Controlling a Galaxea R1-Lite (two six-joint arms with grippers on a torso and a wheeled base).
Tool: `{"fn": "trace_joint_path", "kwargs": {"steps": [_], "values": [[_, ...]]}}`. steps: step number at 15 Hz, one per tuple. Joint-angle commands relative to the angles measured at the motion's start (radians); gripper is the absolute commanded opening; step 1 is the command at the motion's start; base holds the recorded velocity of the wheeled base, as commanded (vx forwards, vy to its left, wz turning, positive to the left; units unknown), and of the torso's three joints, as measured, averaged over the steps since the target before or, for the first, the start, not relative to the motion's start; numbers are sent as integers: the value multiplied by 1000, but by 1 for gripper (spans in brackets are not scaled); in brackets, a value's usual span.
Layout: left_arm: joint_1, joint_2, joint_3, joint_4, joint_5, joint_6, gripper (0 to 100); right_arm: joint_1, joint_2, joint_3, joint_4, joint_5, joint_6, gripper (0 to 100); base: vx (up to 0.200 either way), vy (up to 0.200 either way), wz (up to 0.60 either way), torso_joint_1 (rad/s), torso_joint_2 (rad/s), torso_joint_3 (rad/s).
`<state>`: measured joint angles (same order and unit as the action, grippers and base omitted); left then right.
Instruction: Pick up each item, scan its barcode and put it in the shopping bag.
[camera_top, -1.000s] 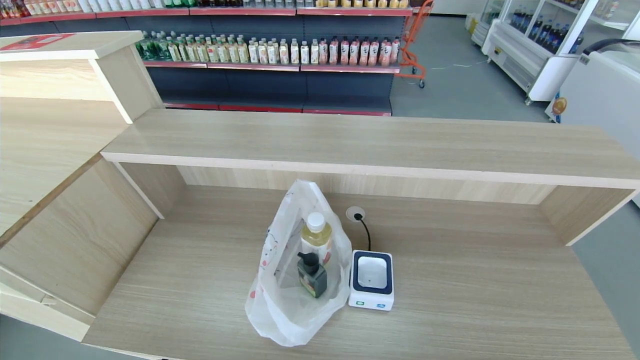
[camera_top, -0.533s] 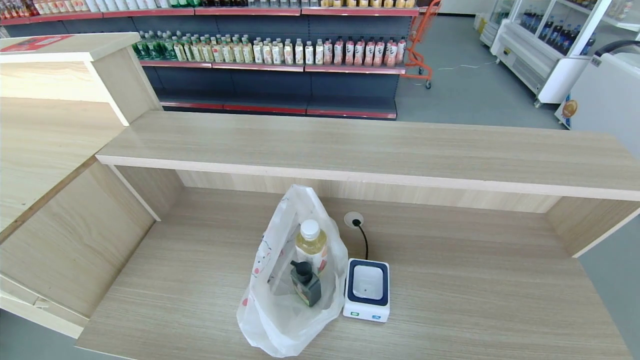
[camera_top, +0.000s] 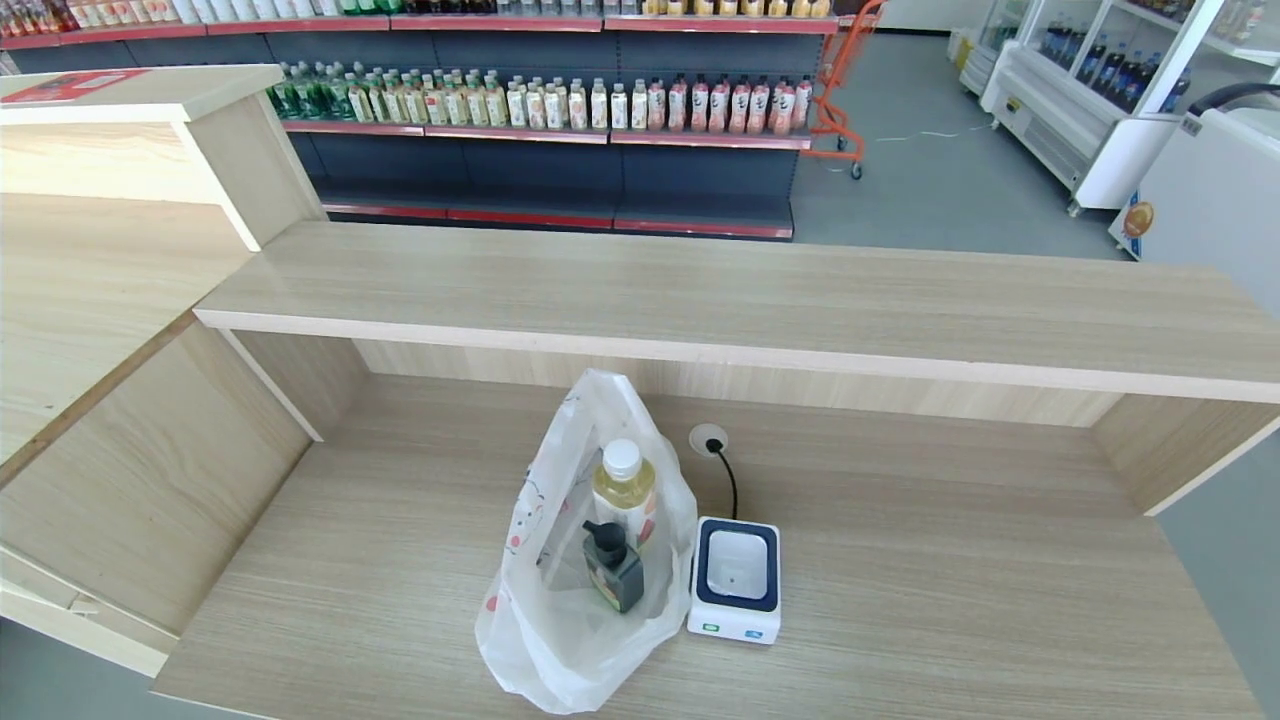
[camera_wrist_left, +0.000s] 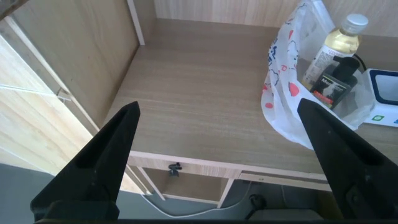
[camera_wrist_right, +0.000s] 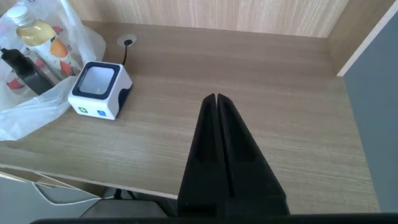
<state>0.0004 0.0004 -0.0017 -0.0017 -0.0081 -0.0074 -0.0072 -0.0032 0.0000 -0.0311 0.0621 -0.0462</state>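
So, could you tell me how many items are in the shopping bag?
2: a white-capped bottle of yellow drink toward the back of the shopping bag, and a dark pump bottle in front of it. The bag's folds might hide more.

A matt, pale wood-grain counter is seen under the scanner, its casing shown in smooth glossy white plastic. Just beside the scanner, thin, crinkled, translucent plastic is made out on the shopping bag; inside, a clear plastic bottle and a dark glossy pump bottle are noted.
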Motion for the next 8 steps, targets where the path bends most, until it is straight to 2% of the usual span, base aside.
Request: {"fn": "trace_joint_path", "kwargs": {"steps": [1, 8], "values": [[0, 0, 0, 0, 0, 0, 100, 0, 3, 0, -1, 1, 0, 0, 0, 0, 0, 0, 0, 0], [0, 0, 0, 0, 0, 0, 100, 0, 3, 0, 0, -1, 0, 0, 0, 0, 0, 0, 0, 0]]}}
